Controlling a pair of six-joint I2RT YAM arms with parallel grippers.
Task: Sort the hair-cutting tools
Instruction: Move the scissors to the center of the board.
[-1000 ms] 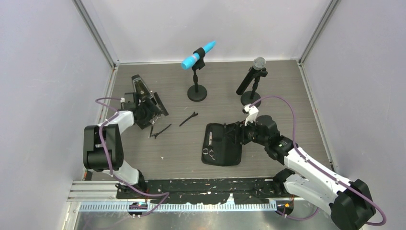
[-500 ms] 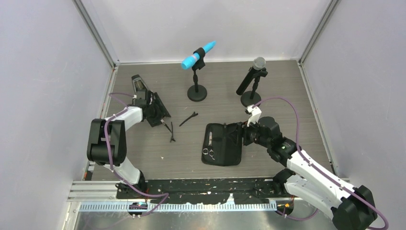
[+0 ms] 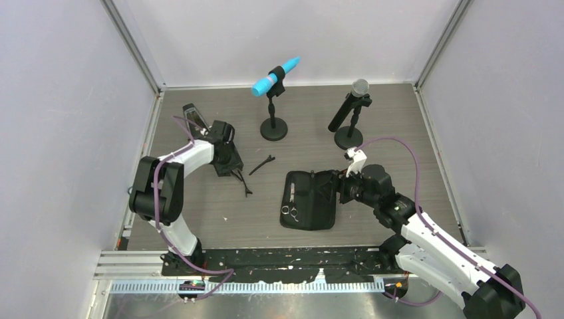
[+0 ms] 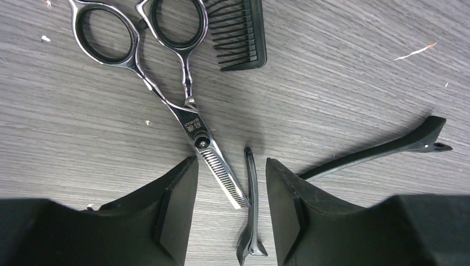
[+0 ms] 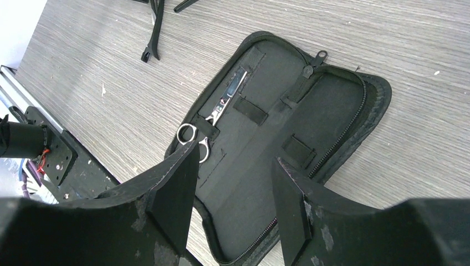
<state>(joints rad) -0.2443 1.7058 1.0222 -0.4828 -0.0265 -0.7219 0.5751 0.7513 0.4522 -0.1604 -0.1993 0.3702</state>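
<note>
Left gripper [image 4: 231, 166]: fingers apart, low over the table [image 4: 360, 72], straddling 1 hair clip; neither pad seems to touch it yet.
Hair clip between the fingers [image 4: 252, 210]: thin, black, lying flat, running 12 to 6 o'clock in the wrist view. I'd guess light, springy and smooth. It could skate or twist, so pinch it mid-length across its narrow width.
Thinning scissors [image 4: 191, 124]: rings at 11 o'clock, toothed tip pointing to 5 o'clock, ending just beside the clip and inside the finger gap. Steel, stiff, slick and heavier than the clip. A squeeze here may trap the tip too. For the scissors themselves, the pivot looks the safest hold.
Second hair clip [image 4: 382, 149]: slants out toward 2 o'clock from behind the right-hand finger; same light, slippery sort.
Comb [image 4: 238, 33]: only 1 end shows, at 12 o'clock, beside the scissor rings. Flat, stiff plastic, hard to get under; grip it across the spine.
Right gripper [image 5: 234, 158]: fingers apart, nothing between them, hovering over the open zip case [image 5: 332, 111].
Scissors in case [image 5: 213, 116]: 1 pair tucked under a strap, rings toward 7 o'clock.
Case: soft fabric, likely to shift if nudged; it lies at 3 o'clock of the loose tools in the top view.
</note>
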